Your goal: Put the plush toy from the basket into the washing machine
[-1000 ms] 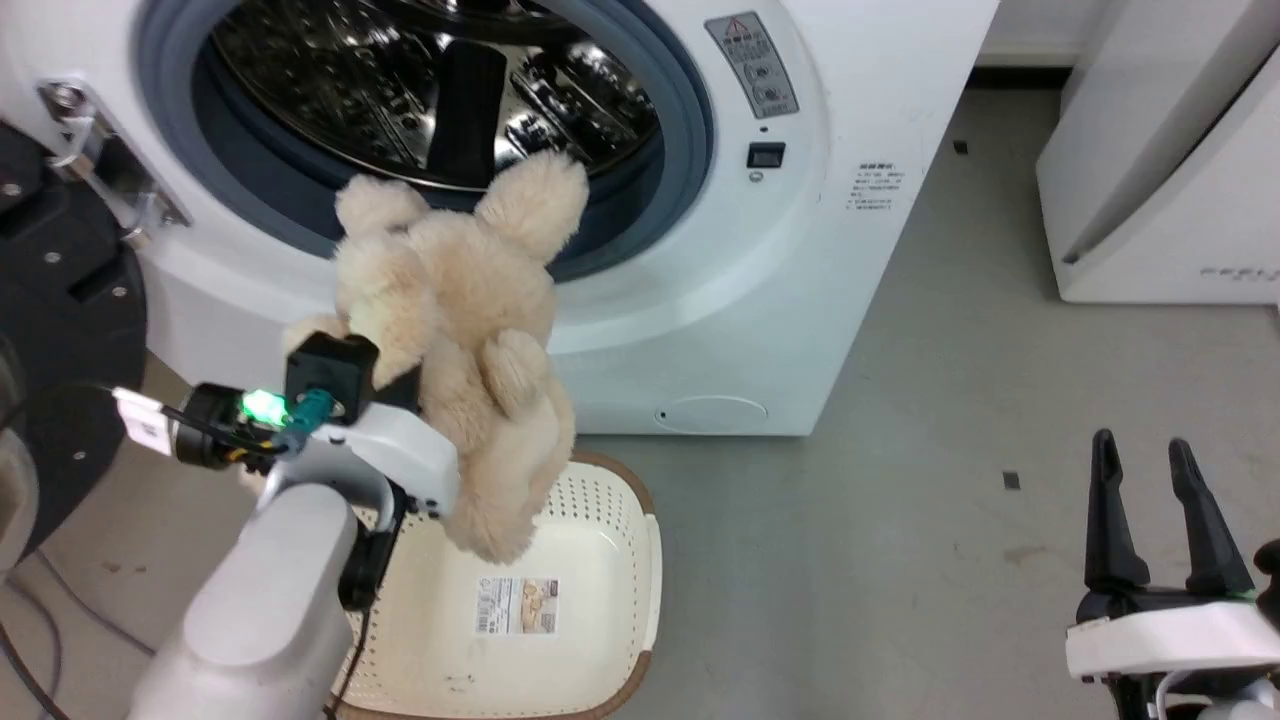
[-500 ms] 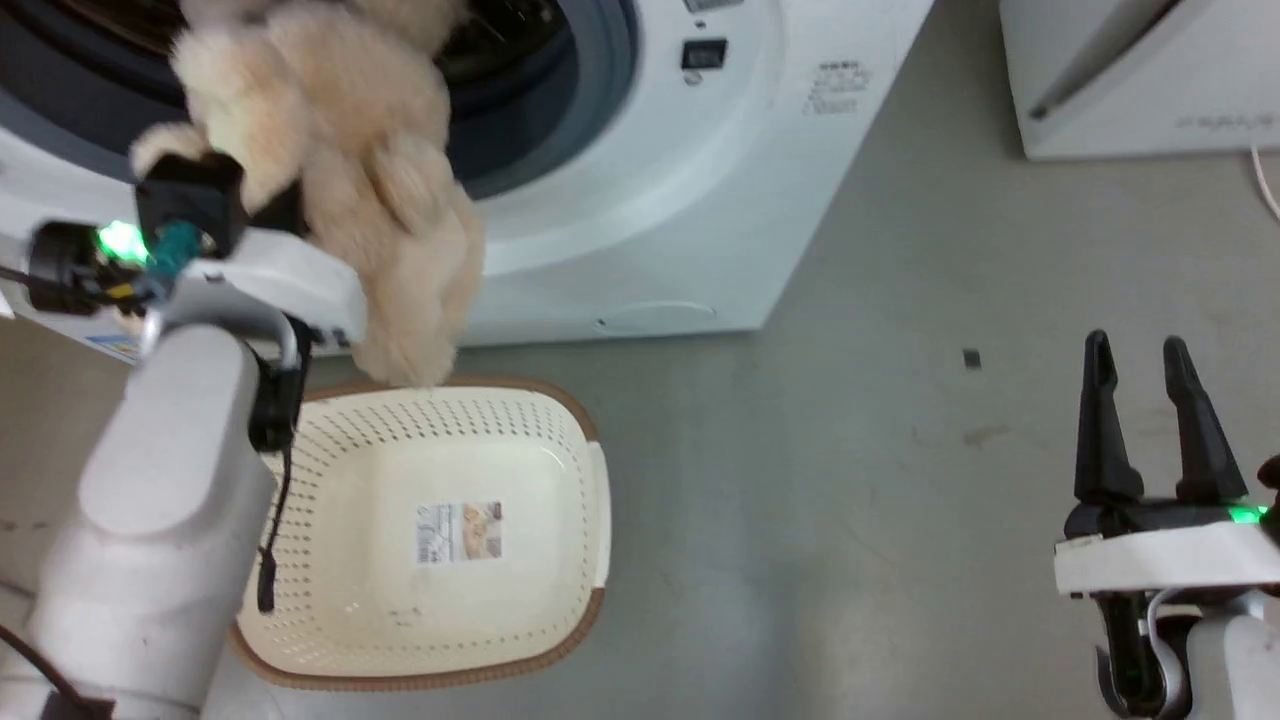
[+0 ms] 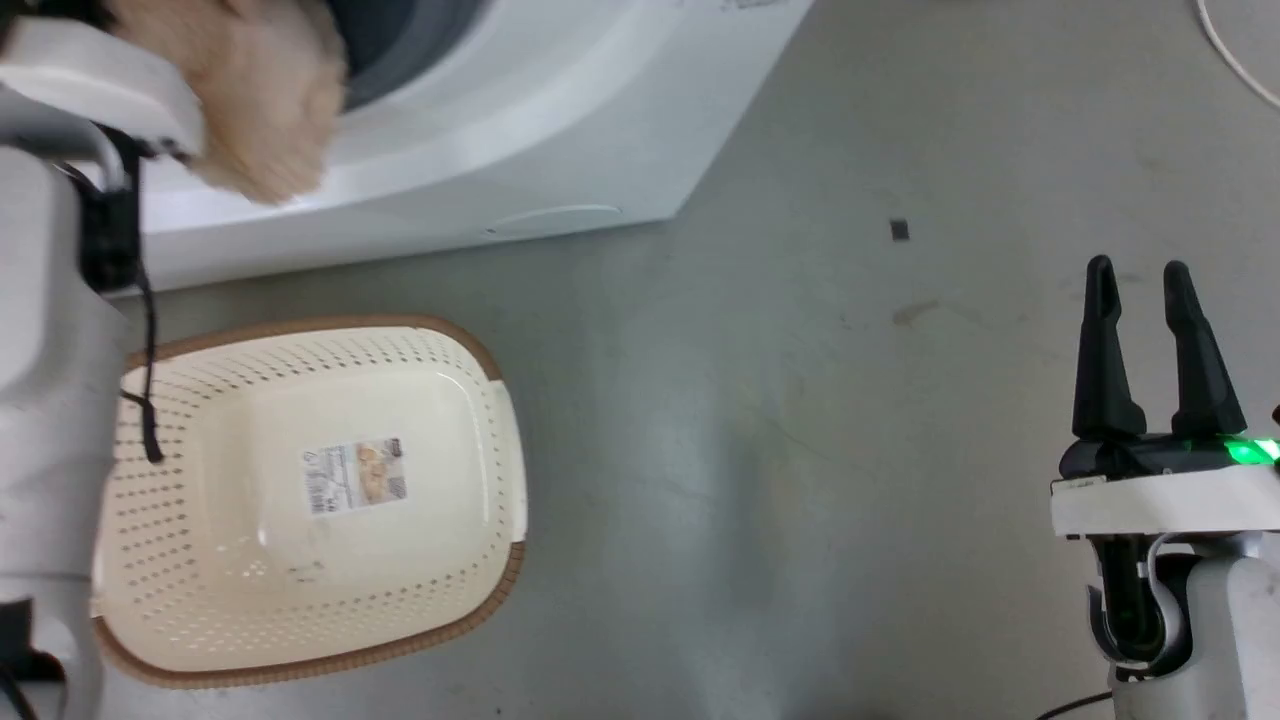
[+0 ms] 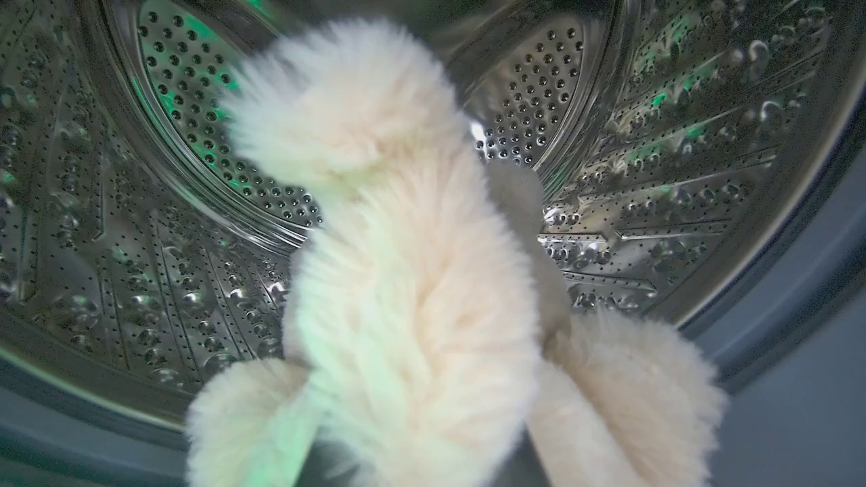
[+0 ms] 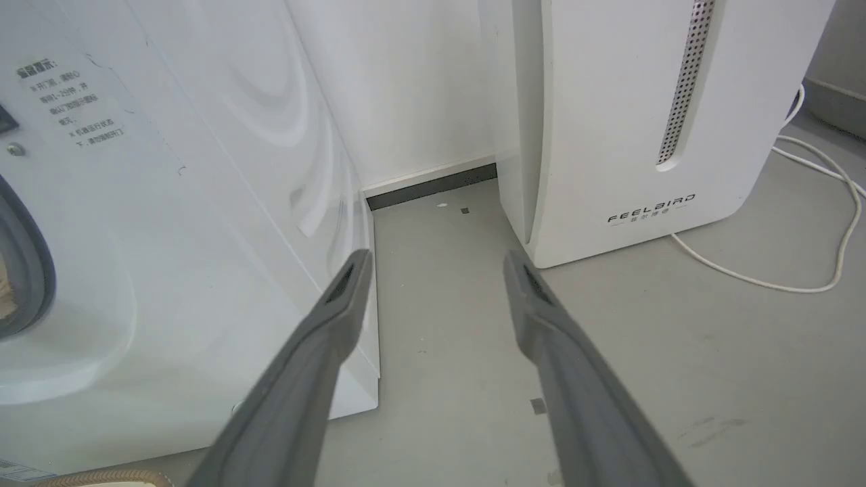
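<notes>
While the right gripper [image 3: 1140,330] idles low on the right, fingers spread and nothing between them, the basket [image 3: 320,326] sits on the floor [image 3: 750,450] with just its label sticker [image 3: 355,478] inside. Up at the left, the left arm [image 3: 45,380] has the plush toy [image 4: 419,304]. The left gripper's fingers are lost in the fur, so I judge the hold from the toy hanging off that wrist. Here's the line that matters: the toy runs lengthwise straight ahead of the wrist, one rounded end leading, aimed into the washing machine [image 3: 540,120]. The grey seal [image 4: 805,291] rings it, and the steel drum [image 4: 676,169] opens dead ahead. I'd say a forward push and a let-go are what's left, and the left arm is the nearer one by far.
</notes>
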`<state>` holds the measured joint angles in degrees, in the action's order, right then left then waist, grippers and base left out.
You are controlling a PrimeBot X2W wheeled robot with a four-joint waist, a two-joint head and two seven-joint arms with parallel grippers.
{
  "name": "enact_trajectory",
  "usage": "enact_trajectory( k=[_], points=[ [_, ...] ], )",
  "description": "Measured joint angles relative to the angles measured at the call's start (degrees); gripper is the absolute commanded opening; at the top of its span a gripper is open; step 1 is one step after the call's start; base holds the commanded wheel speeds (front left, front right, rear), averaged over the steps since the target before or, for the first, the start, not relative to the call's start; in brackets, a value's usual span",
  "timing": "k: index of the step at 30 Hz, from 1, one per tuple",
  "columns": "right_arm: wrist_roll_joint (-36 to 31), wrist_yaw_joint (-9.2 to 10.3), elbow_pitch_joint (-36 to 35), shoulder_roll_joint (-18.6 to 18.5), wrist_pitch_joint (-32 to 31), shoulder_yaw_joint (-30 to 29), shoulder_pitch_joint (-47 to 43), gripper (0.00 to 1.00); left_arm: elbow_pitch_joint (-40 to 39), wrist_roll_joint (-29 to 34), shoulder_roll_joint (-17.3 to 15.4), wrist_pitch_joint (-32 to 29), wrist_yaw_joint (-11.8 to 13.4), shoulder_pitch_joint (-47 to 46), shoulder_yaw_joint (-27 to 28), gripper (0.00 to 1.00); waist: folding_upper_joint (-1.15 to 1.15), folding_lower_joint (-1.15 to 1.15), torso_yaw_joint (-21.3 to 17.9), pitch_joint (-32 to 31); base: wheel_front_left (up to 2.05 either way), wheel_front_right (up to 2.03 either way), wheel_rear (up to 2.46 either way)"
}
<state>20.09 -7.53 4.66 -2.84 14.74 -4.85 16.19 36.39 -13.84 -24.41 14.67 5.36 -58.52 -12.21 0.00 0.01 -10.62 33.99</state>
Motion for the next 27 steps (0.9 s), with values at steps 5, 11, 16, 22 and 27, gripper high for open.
enact_trajectory(
  k=[5, 11, 16, 22, 27],
  points=[
    [1.2, 0.0, -0.2, 0.0, 0.0, 0.6, 0.8, 1.0, 1.7, 0.5, -1.8, 0.0, -0.3, -4.8, 1.8, 0.0, 0.0, 0.0, -2.1, 3.1, 0.0, 0.0, 0.0],
    [2.3, 0.0, -0.5, 0.0, 0.0, 1.5, 1.1, 1.0, 3.2, 1.0, -3.3, 0.0, -0.6, -11.5, 3.0, 0.0, 0.0, 0.0, -3.9, 6.2, 0.0, 0.0, 0.0],
    [2.7, 0.0, -0.7, 0.0, 0.0, 2.1, 2.4, 1.0, 4.9, 1.7, -4.2, 0.0, -0.8, -16.6, 3.5, 0.0, 0.0, 0.0, -5.0, 8.2, 0.0, 0.0, 0.0],
    [3.1, 0.0, -0.7, 0.0, 0.0, 2.2, 2.9, 1.0, 6.6, 2.7, -5.0, 0.0, -0.8, -20.0, 3.8, 0.1, 0.0, 0.0, -5.8, 9.5, 0.0, 0.0, 0.0],
    [3.1, 0.0, -0.7, 0.0, 0.0, 2.2, 3.0, 1.0, 6.9, 3.3, -4.9, 0.0, -0.8, -20.2, 3.8, 1.0, 0.0, 0.0, -5.6, 9.7, 0.0, 0.0, 0.0]
  ],
)
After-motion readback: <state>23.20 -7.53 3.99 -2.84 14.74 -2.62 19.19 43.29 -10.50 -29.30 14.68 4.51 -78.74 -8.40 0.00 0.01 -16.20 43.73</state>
